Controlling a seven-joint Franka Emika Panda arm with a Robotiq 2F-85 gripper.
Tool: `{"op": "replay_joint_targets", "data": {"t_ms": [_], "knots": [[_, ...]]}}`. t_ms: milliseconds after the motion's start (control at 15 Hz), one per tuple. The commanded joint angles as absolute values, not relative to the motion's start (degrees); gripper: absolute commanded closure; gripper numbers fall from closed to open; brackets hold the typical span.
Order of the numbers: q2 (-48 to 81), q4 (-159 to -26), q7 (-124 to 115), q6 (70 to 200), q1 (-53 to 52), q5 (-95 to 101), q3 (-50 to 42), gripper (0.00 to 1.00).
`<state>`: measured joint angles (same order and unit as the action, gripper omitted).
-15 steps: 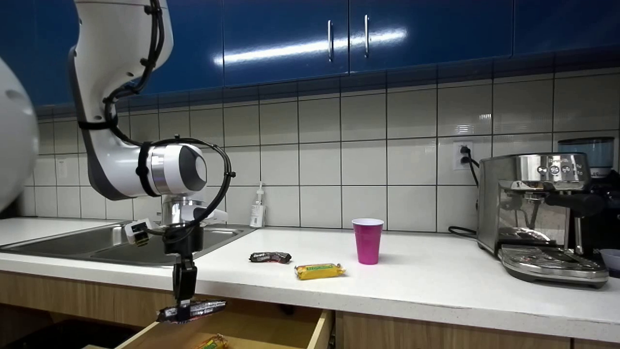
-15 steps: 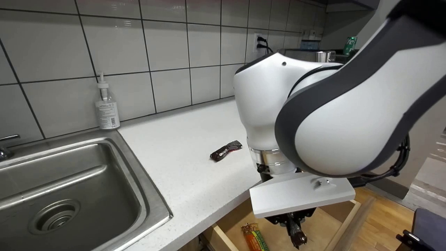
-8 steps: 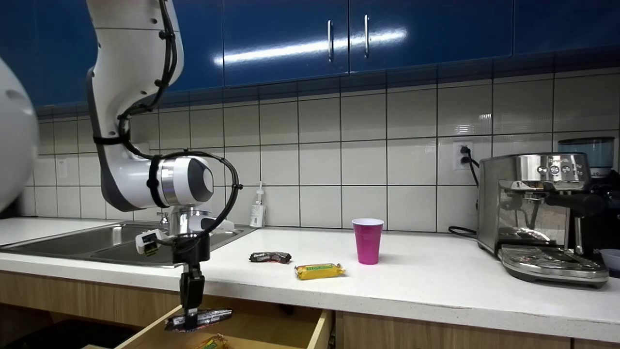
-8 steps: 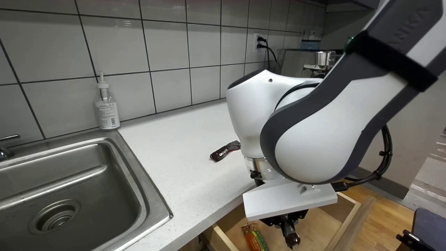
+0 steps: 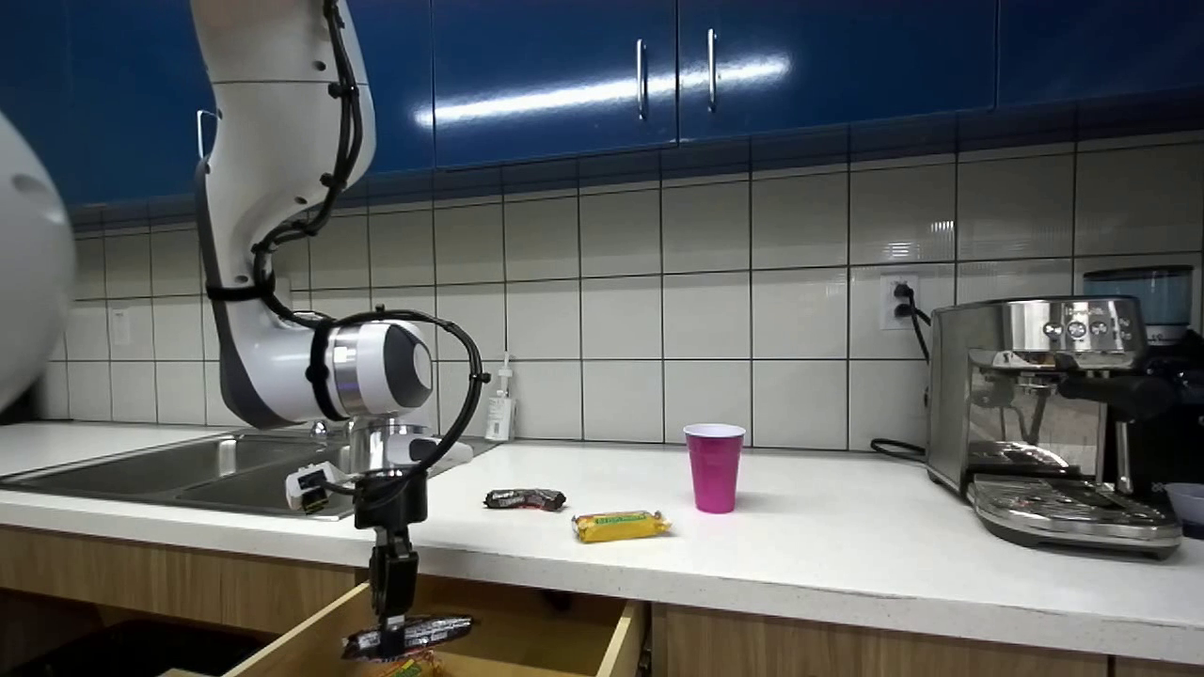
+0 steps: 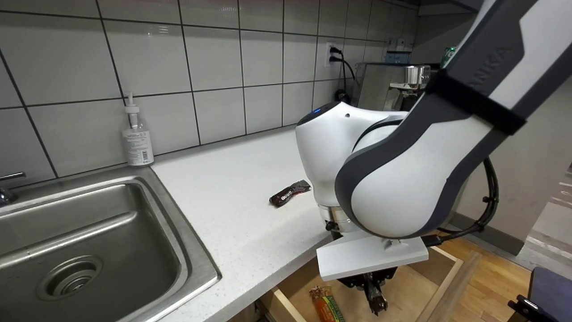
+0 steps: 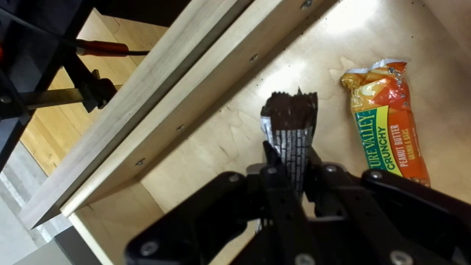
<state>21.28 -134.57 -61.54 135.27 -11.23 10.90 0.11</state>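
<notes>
My gripper [image 7: 290, 165] is shut on a dark brown wrapped bar [image 7: 290, 114] with silver print, gripped around its middle. The held bar also shows in both exterior views [image 5: 440, 628] [image 6: 376, 302]. My gripper [image 5: 392, 632] holds it over the open wooden drawer [image 5: 613, 644], below the counter's front edge. An orange, green and yellow granola bar [image 7: 390, 129] lies on the drawer's floor beside the held bar in the wrist view. That granola bar is also in both exterior views [image 5: 414, 666] [image 6: 327, 307], partly cut off by the frame.
On the white counter [image 5: 809, 555] lie a yellow wrapped bar [image 5: 621, 526] and another dark bar [image 5: 524, 499]. A pink cup [image 5: 715, 470] stands beside them. A coffee machine [image 5: 1044, 414], steel sink [image 6: 174, 223] and soap bottle [image 6: 137, 143] are farther off. A drawer wall [image 7: 206, 84] runs beside the gripper.
My arm has moved the held bar to the right and lower toward the drawer in an exterior view. The grip has stayed shut. The other things have not moved.
</notes>
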Motion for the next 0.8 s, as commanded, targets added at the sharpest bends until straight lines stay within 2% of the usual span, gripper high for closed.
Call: {"op": "replay_joint_targets", "data": {"t_ms": [0,133,200,267,733], "knots": [[21.2,-135.4,-60.2,136.7,-11.2,11.4,-1.0,0.96],[21.2,-135.7,-60.2,137.2,-11.1,11.3,-1.4,0.96],[21.2,-135.9,-60.1,137.4,-11.0,11.3,-1.6,0.57],[21.1,-136.1,-60.0,137.7,-11.0,11.3,-1.7,0.56],[17.7,-138.0,-59.9,139.0,-11.0,10.6,-2.1,0.04]]}}
